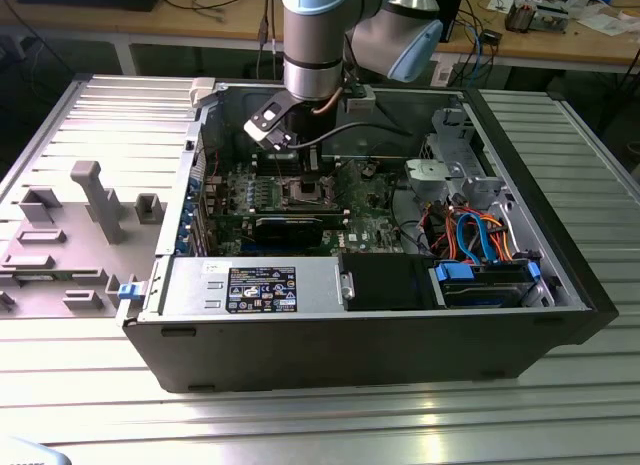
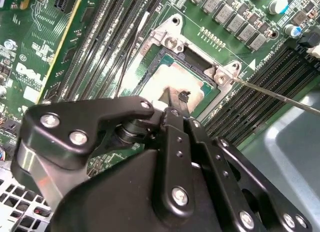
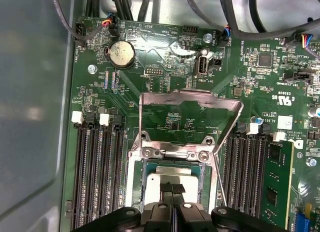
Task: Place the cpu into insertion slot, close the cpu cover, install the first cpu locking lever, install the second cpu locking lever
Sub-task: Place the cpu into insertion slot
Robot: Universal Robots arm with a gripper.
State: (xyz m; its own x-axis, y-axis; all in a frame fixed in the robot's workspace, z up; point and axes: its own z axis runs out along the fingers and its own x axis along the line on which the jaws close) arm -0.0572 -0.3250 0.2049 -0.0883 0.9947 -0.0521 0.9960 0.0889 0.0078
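Plainly, the cpu lies flat inside the slot, its silvery-grey top catching a warm, smeared reflection in both wrist views. The gripper has its two dark fingers pressed together with nothing between them, their tips over the middle of the cpu; whether they touch it I cannot tell. The cover, a thin metal frame with a square window, stands swung up on its hinge at the slot's edge, and the green board shows through the window. A thin lever juts out free from one corner of the slot. Rows of black memory sockets flank the slot on two sides, and a coin cell sits beyond the raised cover. Farther out, in the exterior view, the board lies in an open case. The case also holds a black box and a bay with blue and orange cables, both nearer the camera than the slot.
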